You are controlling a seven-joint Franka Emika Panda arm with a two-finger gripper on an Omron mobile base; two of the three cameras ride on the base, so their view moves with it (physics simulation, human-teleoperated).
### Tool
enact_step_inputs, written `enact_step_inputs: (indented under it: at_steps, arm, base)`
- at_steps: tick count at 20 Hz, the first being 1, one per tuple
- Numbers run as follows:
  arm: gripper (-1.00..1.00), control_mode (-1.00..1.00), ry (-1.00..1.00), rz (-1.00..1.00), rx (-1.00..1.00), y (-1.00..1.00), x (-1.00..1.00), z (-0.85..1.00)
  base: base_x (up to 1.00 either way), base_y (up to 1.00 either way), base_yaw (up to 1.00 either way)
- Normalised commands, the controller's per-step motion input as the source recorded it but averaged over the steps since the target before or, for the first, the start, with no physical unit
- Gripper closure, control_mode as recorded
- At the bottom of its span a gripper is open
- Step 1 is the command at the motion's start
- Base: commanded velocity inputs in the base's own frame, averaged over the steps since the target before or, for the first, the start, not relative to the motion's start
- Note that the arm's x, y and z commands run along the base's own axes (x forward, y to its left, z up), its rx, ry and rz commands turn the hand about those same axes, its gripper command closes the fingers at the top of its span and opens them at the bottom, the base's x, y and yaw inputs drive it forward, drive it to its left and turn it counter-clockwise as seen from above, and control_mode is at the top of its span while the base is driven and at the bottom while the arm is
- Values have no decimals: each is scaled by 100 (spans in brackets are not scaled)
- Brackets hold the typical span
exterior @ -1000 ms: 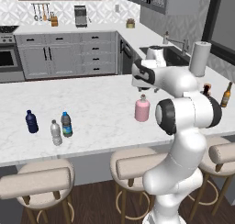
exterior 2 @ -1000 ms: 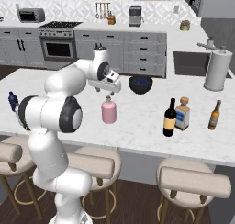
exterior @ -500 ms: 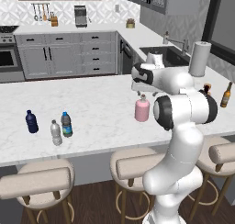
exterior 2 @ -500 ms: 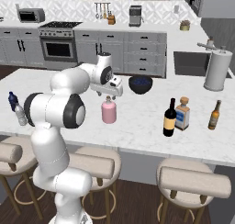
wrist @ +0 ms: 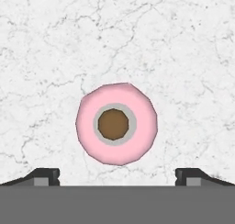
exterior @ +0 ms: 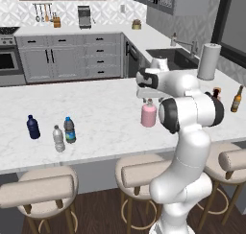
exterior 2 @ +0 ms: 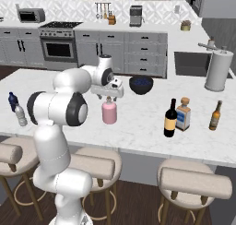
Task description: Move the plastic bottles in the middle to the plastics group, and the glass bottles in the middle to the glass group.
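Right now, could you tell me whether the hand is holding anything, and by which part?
Nothing is held. The hand hangs open straight above the pink bottle, its fingertips wide on either side of the stopper and touching nothing.

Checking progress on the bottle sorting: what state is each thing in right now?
gripper: open, directly above the pink bottle
pink bottle: upright, stoppered, not gripped
wine bottle: upright beside the amber liquor bottle
beer bottle: upright
blue-capped bottle: upright beside the clear grey-capped bottle
navy bottle: upright
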Motion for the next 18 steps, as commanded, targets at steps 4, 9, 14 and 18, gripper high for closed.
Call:
enact_step_inputs:
  at_steps: [4, 9, 14, 18]
  arm:
    - [-100, -100, 0, 9, 0, 0, 17, -18]
    - [-100, -100, 0, 7, 0, 0, 14, -30]
    - [-100, -100, 0, 8, 0, 0, 21, -14]
    - [-100, -100, 0, 7, 0, 0, 4, -7]
  base:
    - [0, 0, 0]
    - [0, 0, 0]
    - [0, 0, 0]
    - [0, 0, 0]
